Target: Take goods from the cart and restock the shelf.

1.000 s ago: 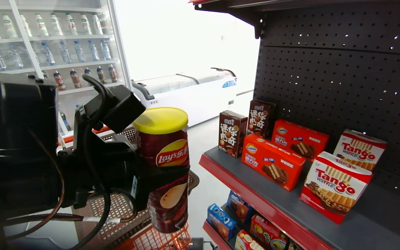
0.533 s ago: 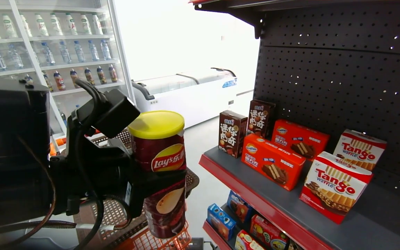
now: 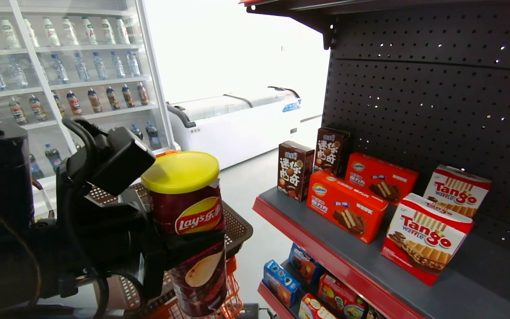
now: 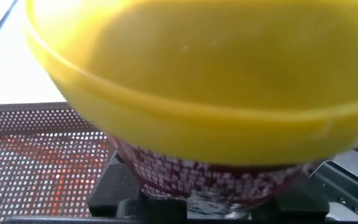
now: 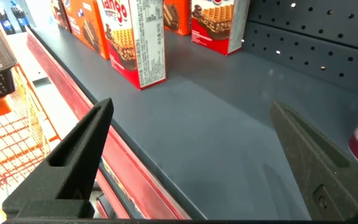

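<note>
From the head camera, the left hand (image 3: 193, 244) is clamped round the middle of a dark red chip canister (image 3: 195, 215), which stands upright with its yellow lid (image 3: 180, 171) on top. The canister hangs above the cart (image 3: 238, 229), off the left end of the shelf (image 3: 326, 250). On the shelf's grey board, brown chocolate boxes (image 3: 296, 169) stand at the left end. Orange-red wafer boxes (image 3: 345, 206) lie beside them, and white-and-red waffle boxes (image 3: 425, 237) are further right, the front one near the red front edge. A drinks cooler (image 3: 60, 66) and a chest freezer (image 3: 237, 119) stand behind.

The left wrist camera looks down on the lid, with the canister body beneath it and the cart's perforated mesh below.

In the right wrist view, the right hand (image 5: 191, 106) has its fingers wide apart, gripping nothing, over the bare grey board near the front edge.
</note>
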Robot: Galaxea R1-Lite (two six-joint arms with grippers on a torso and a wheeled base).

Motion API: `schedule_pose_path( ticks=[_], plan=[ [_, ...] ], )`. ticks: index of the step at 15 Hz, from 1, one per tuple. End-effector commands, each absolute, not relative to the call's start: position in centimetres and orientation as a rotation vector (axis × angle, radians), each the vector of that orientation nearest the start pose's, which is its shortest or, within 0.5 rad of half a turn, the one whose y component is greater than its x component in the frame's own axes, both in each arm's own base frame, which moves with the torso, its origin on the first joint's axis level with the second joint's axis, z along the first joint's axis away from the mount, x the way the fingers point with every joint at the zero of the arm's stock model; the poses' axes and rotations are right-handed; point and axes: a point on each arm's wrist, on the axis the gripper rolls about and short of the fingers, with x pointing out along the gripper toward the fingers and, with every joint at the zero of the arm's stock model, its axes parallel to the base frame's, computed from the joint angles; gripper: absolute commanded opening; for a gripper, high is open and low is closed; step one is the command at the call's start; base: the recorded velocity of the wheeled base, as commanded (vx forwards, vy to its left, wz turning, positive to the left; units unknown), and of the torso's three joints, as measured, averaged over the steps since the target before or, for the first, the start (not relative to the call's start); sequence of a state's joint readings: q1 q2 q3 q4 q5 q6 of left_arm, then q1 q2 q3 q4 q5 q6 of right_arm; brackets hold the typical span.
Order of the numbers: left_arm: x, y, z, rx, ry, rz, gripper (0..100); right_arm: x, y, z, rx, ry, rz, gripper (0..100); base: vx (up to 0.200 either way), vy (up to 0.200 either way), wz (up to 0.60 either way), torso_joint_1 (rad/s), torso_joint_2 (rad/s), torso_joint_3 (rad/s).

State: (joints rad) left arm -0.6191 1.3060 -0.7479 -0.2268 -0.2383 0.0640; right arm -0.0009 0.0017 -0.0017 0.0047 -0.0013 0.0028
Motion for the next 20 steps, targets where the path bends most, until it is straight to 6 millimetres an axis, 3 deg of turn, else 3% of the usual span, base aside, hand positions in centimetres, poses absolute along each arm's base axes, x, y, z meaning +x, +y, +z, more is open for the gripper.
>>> schedule_pose_path(
  ticks=[1,20],
  plan=[
    [16.12,-12.15,23.08,0.122,0.292,-0.86,0,-2.27,0.0,7.55,0.003,0.006,-0.003,100,0.0,0.0,-0.6,-0.002,-0.01,-0.002],
    [15.49,-12.37,23.77,0.12,0.26,-0.888,0,-2.27,0.0,7.55,0.003,0.006,-0.003,100,0.0,0.0,-0.6,0.003,0.0,0.003]
  ],
)
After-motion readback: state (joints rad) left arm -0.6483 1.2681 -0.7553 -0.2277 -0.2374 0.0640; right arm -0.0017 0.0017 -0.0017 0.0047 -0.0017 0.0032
